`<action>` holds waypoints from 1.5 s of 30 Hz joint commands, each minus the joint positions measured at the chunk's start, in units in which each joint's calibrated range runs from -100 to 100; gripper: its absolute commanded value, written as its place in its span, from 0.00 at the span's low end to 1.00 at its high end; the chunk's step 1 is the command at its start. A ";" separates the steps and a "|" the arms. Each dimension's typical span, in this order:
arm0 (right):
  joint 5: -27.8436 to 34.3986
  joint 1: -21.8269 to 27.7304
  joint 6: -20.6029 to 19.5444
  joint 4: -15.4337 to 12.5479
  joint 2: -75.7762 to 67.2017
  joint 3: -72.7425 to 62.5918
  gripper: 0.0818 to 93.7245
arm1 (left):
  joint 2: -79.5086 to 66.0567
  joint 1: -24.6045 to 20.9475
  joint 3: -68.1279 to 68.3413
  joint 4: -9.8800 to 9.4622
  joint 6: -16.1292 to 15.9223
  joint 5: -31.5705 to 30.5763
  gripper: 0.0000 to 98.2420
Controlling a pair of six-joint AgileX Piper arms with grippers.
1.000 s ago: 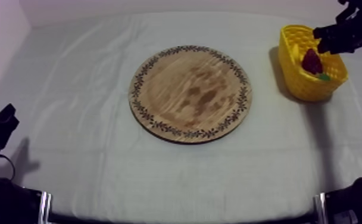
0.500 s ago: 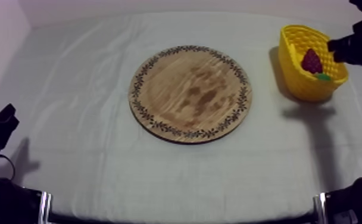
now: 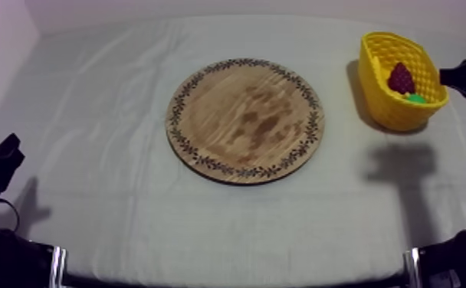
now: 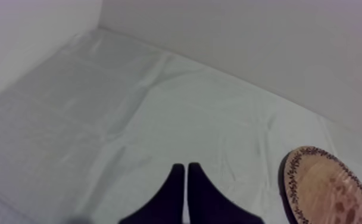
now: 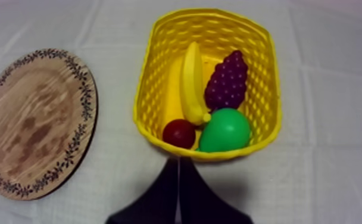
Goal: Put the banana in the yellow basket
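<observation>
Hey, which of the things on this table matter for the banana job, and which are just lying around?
Job: banana, already in the yellow basket; wooden board, bare.
Lying about: grapes, pear, small red fruit, all in the basket.

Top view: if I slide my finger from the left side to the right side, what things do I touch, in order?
First the left gripper → wooden board → yellow basket → right gripper.
</observation>
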 commanded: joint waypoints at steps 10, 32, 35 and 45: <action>-6.03 -0.39 -0.06 0.77 -20.85 16.97 0.01 | 0.00 -0.02 0.00 -0.02 -0.01 0.03 0.00; -2.35 -4.08 -1.30 -1.20 -49.15 35.67 0.01 | 0.00 -0.02 0.00 -0.02 -0.01 0.03 0.00; -2.80 -3.98 -2.21 -0.84 -49.24 36.03 0.01 | 0.00 -0.02 0.00 -0.02 -0.01 0.03 0.00; -10.80 -3.97 0.30 0.97 -49.29 38.52 0.01 | 0.00 -0.02 0.00 -0.02 -0.01 0.03 0.00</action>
